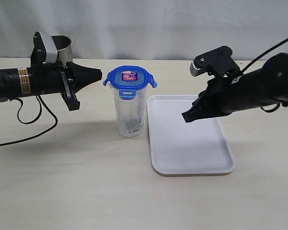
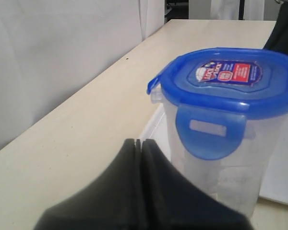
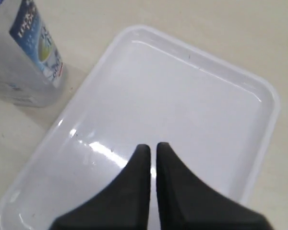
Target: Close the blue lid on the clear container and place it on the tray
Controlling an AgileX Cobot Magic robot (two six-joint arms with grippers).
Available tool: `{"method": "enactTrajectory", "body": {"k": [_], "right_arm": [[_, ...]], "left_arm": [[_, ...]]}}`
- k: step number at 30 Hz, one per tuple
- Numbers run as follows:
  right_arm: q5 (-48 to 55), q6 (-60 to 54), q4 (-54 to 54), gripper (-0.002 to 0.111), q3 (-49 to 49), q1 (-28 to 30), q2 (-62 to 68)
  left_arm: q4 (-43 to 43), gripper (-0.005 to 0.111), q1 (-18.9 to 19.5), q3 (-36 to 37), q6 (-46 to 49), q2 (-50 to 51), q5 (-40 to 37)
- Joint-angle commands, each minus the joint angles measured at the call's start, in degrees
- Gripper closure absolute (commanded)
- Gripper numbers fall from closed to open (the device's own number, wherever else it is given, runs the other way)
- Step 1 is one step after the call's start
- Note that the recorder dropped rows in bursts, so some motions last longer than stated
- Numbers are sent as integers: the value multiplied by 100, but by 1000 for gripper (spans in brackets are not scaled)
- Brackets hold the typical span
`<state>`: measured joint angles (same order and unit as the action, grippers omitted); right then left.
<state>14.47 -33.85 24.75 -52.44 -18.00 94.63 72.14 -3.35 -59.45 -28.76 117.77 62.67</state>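
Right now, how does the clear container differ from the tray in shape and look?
The clear container is tall, narrow and upright; the tray is flat, wide and low-rimmed. The clear container is transparent and carries the blue lid on top; the tray is opaque white and uncovered. Both rest on the table, side by side.

Front: desk (image 1: pixel 110 196) bare, open to either arm.
Right: tray (image 1: pixel 197 153) surface free; right gripper (image 1: pixel 186 116) hangs above it.
Centre: clear container (image 1: pixel 129 120) upright, just beside the tray's left rim.
Left: left gripper (image 1: pixel 99 75) near the blue lid (image 1: pixel 129 79), not touching.
Back left: steel cup (image 1: pixel 63 47); cable (image 1: pixel 20 141) on the desk.
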Motion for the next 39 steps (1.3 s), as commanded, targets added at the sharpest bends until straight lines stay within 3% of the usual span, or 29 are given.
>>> {"method": "enactTrajectory", "body": {"k": [1, 3, 5, 9, 14, 30, 39], "right_arm": [[1869, -4847, 4373, 104, -119, 742, -14], [3431, -6280, 5546, 104, -83, 1207, 58], [4070, -6649, 5819, 104, -83, 1533, 123], [3979, -7135, 6115, 104, -83, 1642, 198], [3800, -7777, 6175, 104, -112, 1312, 412], [5161, -7493, 6089, 104, -1333, 1246, 1885], [5057, -7453, 6064, 104, -1487, 1246, 2146]], "left_arm": [[-22, 107, 2, 9, -48, 8, 23], [18, 107, 2, 9, -48, 8, 23], [18, 107, 2, 9, -48, 8, 23], [-58, 107, -8, 9, -48, 8, 23], [-348, 107, -8, -3, 339, 8, 1], [-830, 107, -8, -3, 627, 8, -253], [-839, 107, -8, -3, 627, 8, -242]]}}
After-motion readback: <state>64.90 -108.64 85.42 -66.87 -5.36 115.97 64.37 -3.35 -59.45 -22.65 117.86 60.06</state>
